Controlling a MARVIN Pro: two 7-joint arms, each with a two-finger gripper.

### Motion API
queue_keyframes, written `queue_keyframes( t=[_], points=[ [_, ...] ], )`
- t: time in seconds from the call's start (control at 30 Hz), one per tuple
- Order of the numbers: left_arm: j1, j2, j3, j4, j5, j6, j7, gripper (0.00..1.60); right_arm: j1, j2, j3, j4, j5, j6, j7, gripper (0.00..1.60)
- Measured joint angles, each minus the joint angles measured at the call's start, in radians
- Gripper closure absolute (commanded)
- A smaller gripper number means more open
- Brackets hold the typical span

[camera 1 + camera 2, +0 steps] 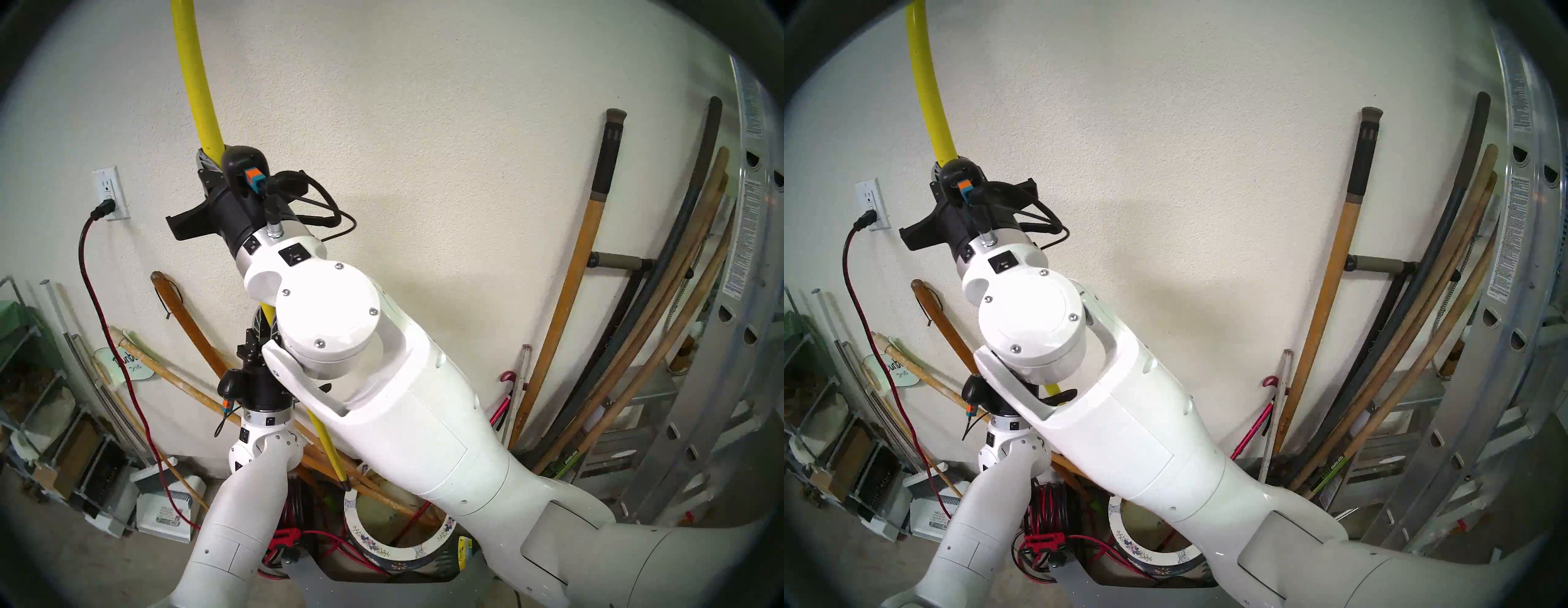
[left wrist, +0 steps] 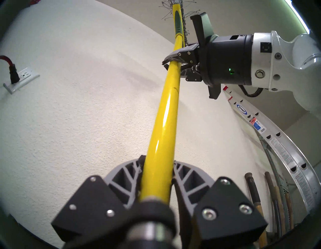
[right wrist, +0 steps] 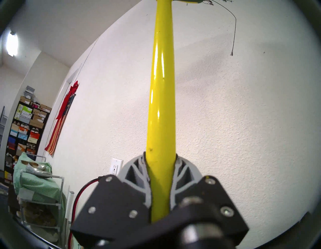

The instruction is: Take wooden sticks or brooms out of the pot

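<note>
1. Both our left end effector and right end effector are clamped on the long yellow-poled broom.
2. Its lower tip hangs just above the round flower-painted ceramic pot.
3. We should lift straight, avoiding the leaning wooden poles.

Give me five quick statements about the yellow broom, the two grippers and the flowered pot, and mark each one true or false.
1. Both grippers are closed on the broom's yellow pole. True: the right gripper grips higher, the left gripper lower.
2. The broom's head points down into the pot. False: the bristles are at the top.
3. The pole's lower tip is above the rim of the pot. True.
4. The pole is red. False: it is yellow.
5. A ladder leans at the robot's left. False: it is on the right.
</note>
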Motion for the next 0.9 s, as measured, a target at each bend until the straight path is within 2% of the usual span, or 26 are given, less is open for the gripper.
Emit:
queue_keyframes(
  t=[0.4,0.9],
  points=[
    [0.058,0.027,-0.049,-0.05,-0.013,0.004,0.0,1.6,0.0,-0.048,-0.047,0.037,0.005,0.003,-0.005,1.6],
    [0.186,0.077,-0.122,-0.089,-0.021,0.053,0.046,1.6,-0.042,-0.036,-0.113,0.045,0.027,0.003,-0.062,1.6]
  ],
)
